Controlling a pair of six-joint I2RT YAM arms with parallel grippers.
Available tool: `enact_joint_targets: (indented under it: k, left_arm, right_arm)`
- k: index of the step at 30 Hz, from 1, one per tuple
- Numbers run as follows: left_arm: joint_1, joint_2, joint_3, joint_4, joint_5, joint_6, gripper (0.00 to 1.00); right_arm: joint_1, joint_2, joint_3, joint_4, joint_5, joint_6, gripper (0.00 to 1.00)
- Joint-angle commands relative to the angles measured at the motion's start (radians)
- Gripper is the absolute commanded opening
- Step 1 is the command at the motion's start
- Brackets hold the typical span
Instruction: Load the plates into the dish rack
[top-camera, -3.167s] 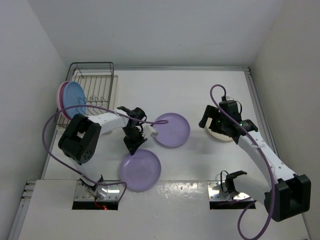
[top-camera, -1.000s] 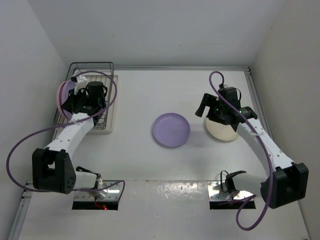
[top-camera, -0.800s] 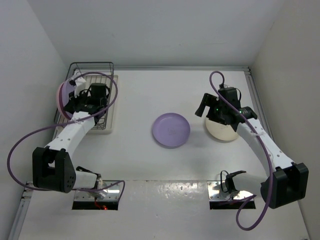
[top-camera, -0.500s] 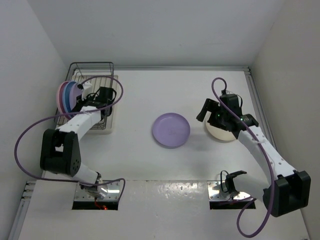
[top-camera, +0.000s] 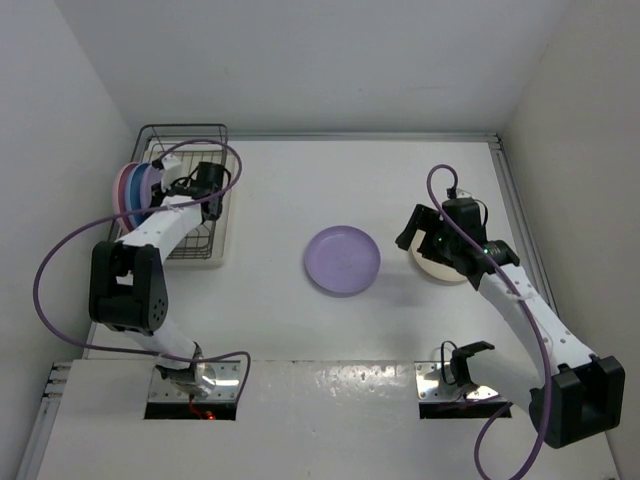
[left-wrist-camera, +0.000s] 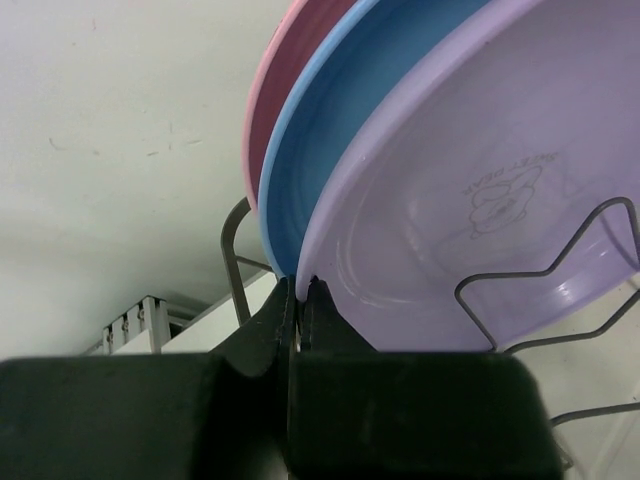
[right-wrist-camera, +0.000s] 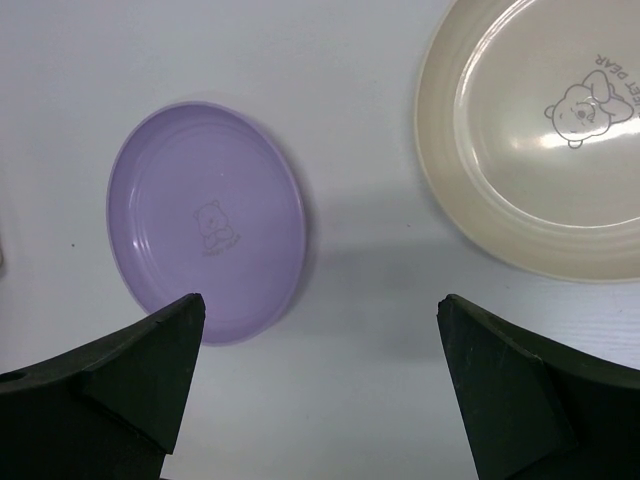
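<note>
Left arm (top-camera: 163, 224) now over dish rack (top-camera: 186, 128), fingers (left-wrist-camera: 268, 335) closed on lilac plate (left-wrist-camera: 480, 190)

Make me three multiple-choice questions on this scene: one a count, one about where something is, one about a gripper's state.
1. How many plates stand in the rack? A) one B) three C) five
2. Where is the cream plate? A) on the table, right of the flat purple plate B) stacked on that plate C) in the rack
3. The right gripper is: A) shut on the cream plate B) shut on the flat purple plate C) open, empty
Answers: 1 B: pink plate, blue plate and racked purple plate stand there. 2 A: it lies flat beside the other. 3 C: fingers spread, nothing between.
</note>
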Motion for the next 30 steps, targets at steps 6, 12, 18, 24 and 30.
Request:
enact_joint_targets:
  k: [6,12,18,24,30]
  left_arm:
    - [0.012,-0.077,0.098,-0.053,0.188,0.19,0.0]
    - [0.003,-0.127,0.156,-0.032,0.22,0.311,1.0]
    - [0.003,-0.186,0.142,-0.032,0.278,0.351,1.0]
    - [-0.026,-0.252,0.271,-0.032,0.278,0.41,1.0]
    - [-0.124,-0.29,0.495,-0.061,0.608,0.554,1.0]
  right_arm:
    - [-0.002,-0.015,0.015,0.036,0.018,-0.022,1.0]
    - [0.0,-0.015,0.021,0.038,0.004,-0.039,1.0]
    - [0.002,-0.012,0.026,0.055,-0.02,-0.042,1.0]
    - [0.0,0.003,0.033,0.072,-0.068,-0.053,1.0]
    - [0.0,0.048,0.084,0.036,-0.132,-0.068,1.0]
